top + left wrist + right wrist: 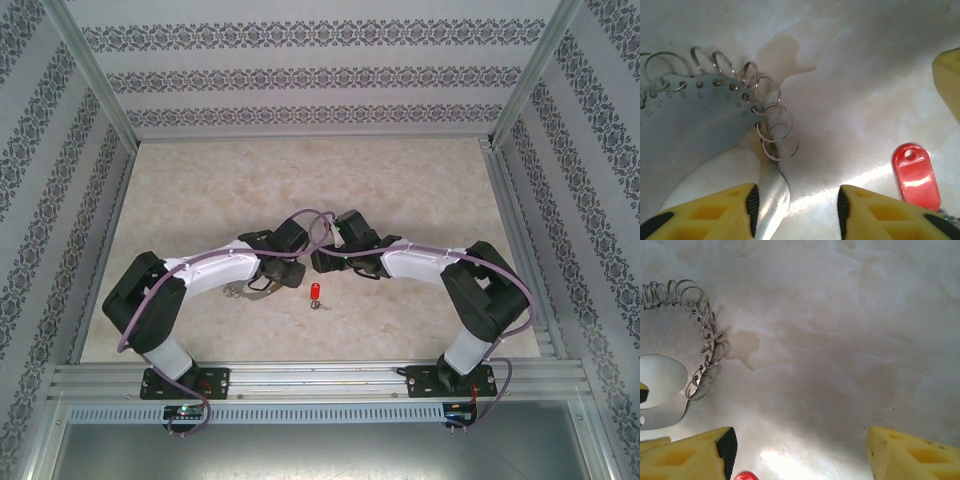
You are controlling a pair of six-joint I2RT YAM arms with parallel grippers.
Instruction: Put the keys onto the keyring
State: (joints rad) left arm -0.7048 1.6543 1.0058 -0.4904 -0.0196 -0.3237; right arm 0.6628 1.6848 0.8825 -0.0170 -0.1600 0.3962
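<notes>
Keyring [705, 115] lies flat ahead of left gripper [797, 205], band edge inside its half-open jaws, not clamped. Keys [915, 175] lie just outside same jaws. I note right gripper [800, 450] wide apart, empty.

Beige marbled tabletop [400, 180], patterned wallpaper walls [300, 75] on 3 sides, alu frame rails [320, 375] at near edge, soft overhead light.
</notes>
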